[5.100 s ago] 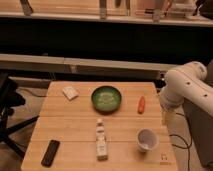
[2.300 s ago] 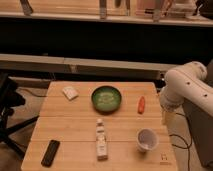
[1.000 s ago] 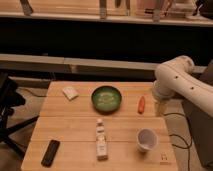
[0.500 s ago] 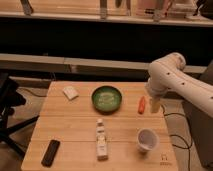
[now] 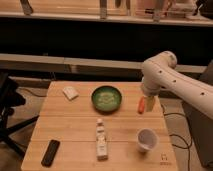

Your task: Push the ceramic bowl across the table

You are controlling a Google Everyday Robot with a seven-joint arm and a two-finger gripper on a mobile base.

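Observation:
The ceramic bowl (image 5: 106, 98), dark green with a pale speckled inside, sits upright on the far middle of the light wooden table (image 5: 70, 125). My white arm reaches in from the right and bends down over the table's far right edge. The gripper (image 5: 150, 103) hangs at its end, to the right of the bowl and apart from it, close beside a small orange object (image 5: 141, 105).
A white cup (image 5: 146, 140) stands near the front right, by a small dark logo (image 5: 164, 158). A small bottle (image 5: 101, 141) lies at the front middle. A black remote (image 5: 50, 152) lies front left. A white packet (image 5: 70, 92) lies far left. A dark chair (image 5: 7, 102) stands left of the table.
My arm has swung left from beside the table to over its far right edge, bringing the gripper next to the orange object. The bowl has not moved.

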